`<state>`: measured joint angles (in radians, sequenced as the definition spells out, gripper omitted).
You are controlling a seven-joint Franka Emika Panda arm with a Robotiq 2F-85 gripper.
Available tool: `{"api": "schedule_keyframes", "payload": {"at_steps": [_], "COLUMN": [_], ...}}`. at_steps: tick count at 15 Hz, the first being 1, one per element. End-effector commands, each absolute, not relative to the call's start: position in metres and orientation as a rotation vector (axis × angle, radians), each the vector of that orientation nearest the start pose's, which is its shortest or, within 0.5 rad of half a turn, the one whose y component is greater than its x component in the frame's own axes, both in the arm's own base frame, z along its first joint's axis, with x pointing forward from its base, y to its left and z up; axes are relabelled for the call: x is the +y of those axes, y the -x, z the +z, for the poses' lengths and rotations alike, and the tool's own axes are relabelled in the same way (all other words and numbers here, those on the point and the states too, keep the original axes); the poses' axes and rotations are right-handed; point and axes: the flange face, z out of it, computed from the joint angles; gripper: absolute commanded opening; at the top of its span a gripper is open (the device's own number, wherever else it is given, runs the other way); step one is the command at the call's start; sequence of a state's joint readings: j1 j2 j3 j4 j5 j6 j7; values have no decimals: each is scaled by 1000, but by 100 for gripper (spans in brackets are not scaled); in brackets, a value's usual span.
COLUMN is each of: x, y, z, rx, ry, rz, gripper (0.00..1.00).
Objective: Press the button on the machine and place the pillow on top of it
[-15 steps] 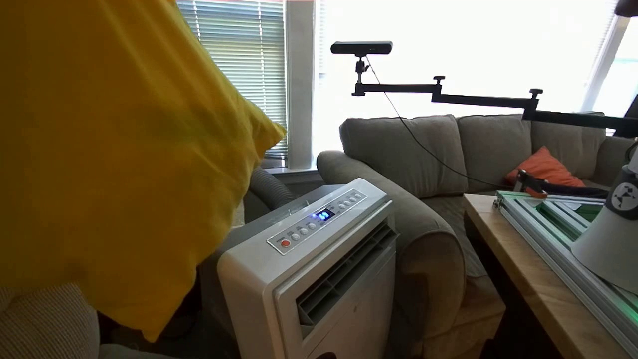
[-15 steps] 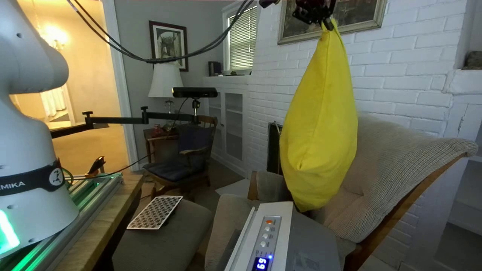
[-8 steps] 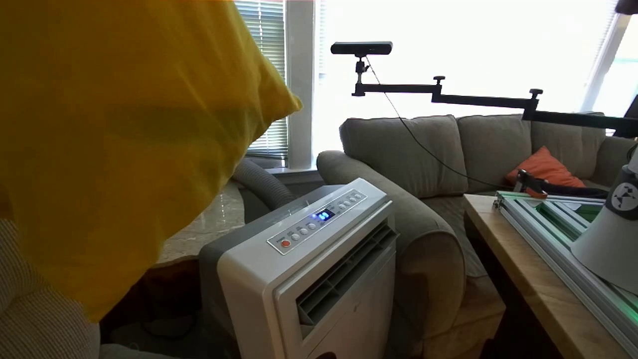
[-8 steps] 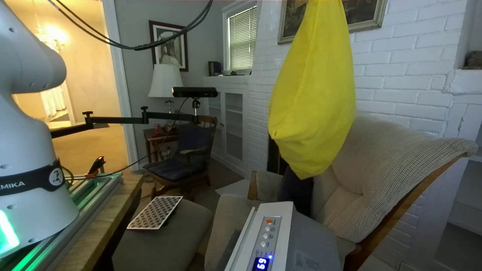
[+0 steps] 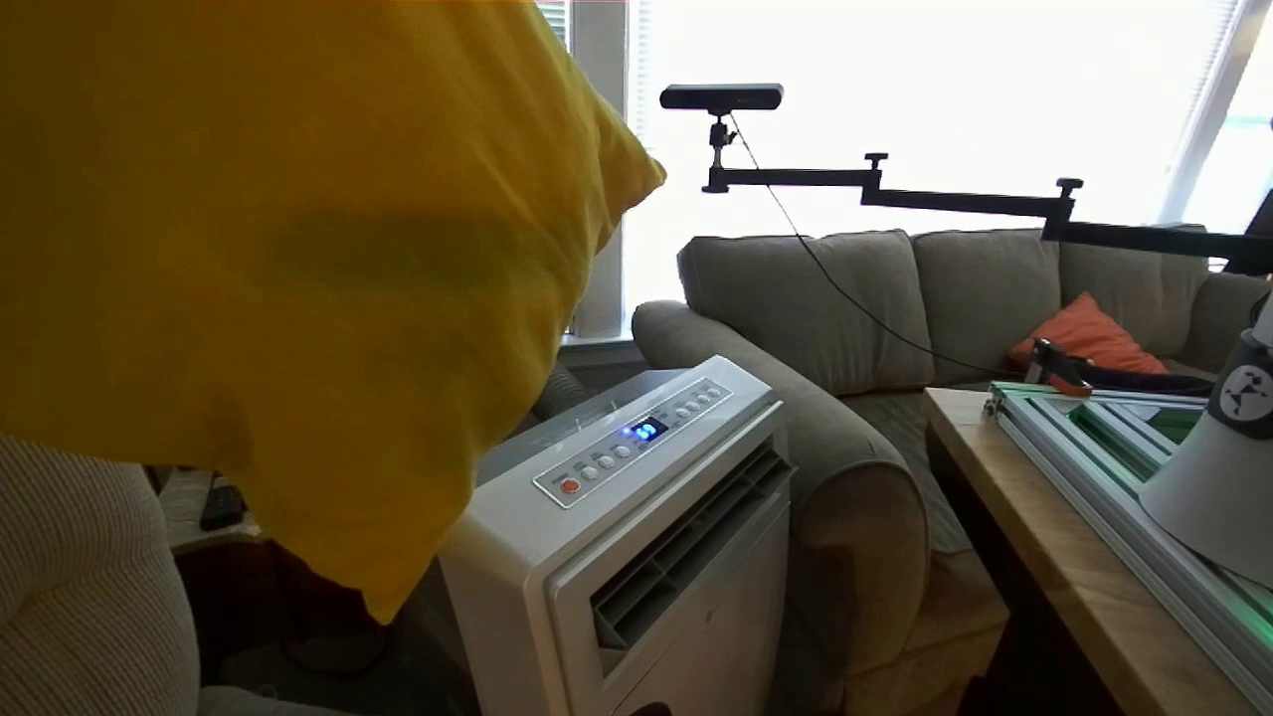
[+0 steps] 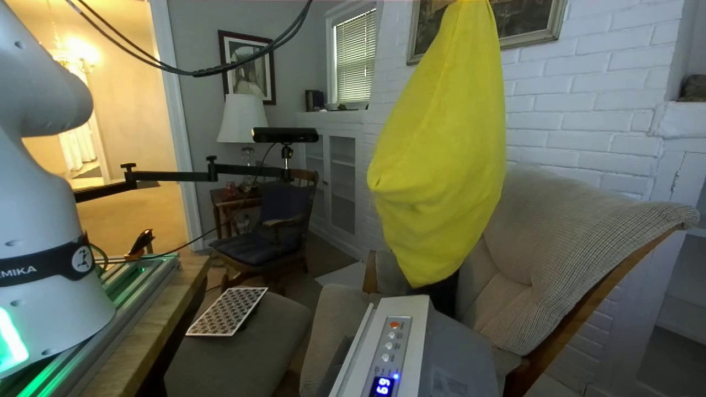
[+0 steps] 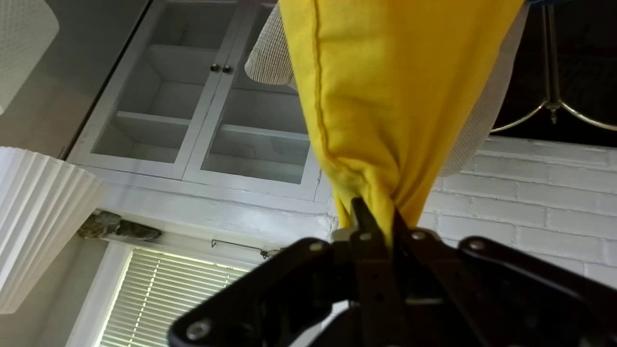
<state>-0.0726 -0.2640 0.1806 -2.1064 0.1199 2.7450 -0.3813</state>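
Bunched yellow fabric is pinched in my gripper (image 7: 378,214) in the wrist view, the jaws shut on a corner of the pillow (image 7: 400,72). The plump pillow (image 6: 441,149) hangs down freely in both exterior views, where the gripper itself is beyond the frame. Below and beside it stands the white machine (image 5: 636,557), its blue display lit. An orange-red button (image 5: 570,485) sits at the end of the control strip (image 6: 388,355). In an exterior view the pillow (image 5: 378,278) covers part of the machine's rear edge; whether they touch I cannot tell.
A beige armchair (image 6: 529,259) is behind the machine. A grey couch (image 5: 865,447) holds an orange cushion (image 5: 1086,336). The robot base stands on a wooden table (image 5: 1074,567). A black camera arm (image 6: 220,173) juts out, and a patterned board (image 6: 227,311) lies on an ottoman.
The pillow has risen and then sunk a little, shifting toward the machine: rightward in an exterior view, leftward in another. The gripper has left the top of an exterior view. The machine stays put.
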Motion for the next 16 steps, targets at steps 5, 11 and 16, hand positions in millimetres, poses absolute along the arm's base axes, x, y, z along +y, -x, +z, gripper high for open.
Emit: {"api": "schedule_keyframes", "payload": {"at_steps": [5, 11, 16], "x": [60, 10, -20], "y": [-524, -503, -478], "z": [638, 643, 648], "rx": [-586, -253, 6], "ry": [2857, 3043, 3151], "rz": [-1401, -1422, -1395], "gripper": [2, 2, 2]}}
